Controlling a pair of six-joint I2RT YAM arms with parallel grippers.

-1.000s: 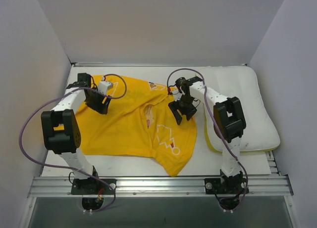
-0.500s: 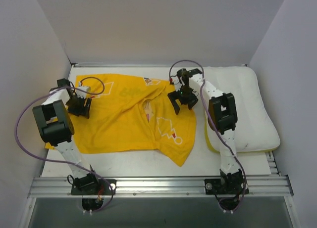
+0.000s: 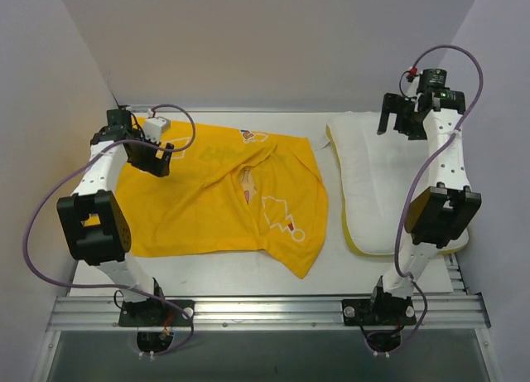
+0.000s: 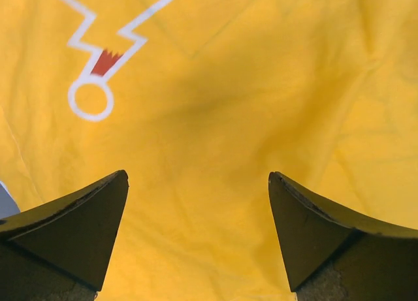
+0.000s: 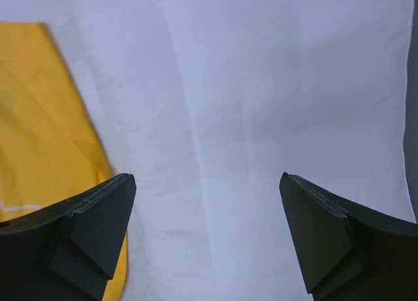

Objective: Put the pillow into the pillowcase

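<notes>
The yellow pillowcase (image 3: 219, 200) lies rumpled on the left and middle of the table, part of its white print showing; it fills the left wrist view (image 4: 215, 111). The white pillow (image 3: 377, 183) with a yellow edge stripe lies on the right; it fills the right wrist view (image 5: 274, 92). My left gripper (image 3: 157, 161) is open and empty, just above the pillowcase's far left part. My right gripper (image 3: 396, 121) is open and empty, raised over the pillow's far end. In the wrist views both grippers (image 4: 198, 178) (image 5: 207, 178) have their jaws wide apart.
White walls close in the table on the left, back and right. The table's bare white surface (image 3: 215, 270) shows along the near edge, in front of a metal rail (image 3: 265, 309). Purple cables loop from both arms.
My right gripper has left the pillowcase's right edge and swung up and right to the pillow's far end. My left gripper has shifted slightly along the pillowcase's far left. The pillowcase has settled flatter.
</notes>
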